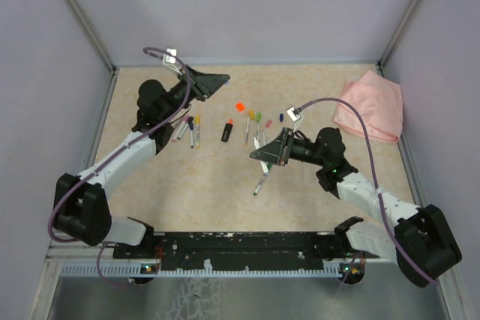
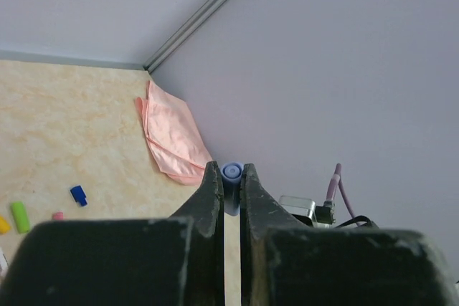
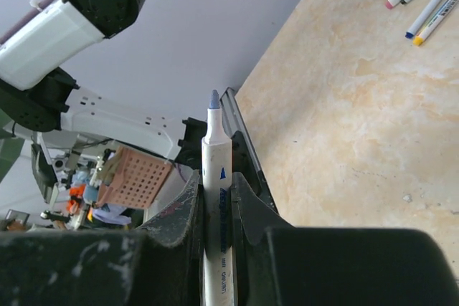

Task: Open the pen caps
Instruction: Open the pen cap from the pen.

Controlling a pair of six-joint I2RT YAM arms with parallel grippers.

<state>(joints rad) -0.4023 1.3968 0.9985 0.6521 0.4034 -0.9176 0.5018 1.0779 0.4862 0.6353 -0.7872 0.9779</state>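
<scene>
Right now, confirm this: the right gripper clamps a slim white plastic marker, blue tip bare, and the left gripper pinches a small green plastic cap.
Not green: the left wrist view shows the left gripper pinching a small pale blue plastic cap. The rest holds.

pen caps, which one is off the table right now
The pale blue cap, pinched in the left gripper; the green cap, dark blue cap and the rest lie loose on the table.

A crumpled pink cloth lies in the far right corner of a beige marbled tabletop. Pale lilac walls and aluminium corner posts enclose the surface.
</scene>
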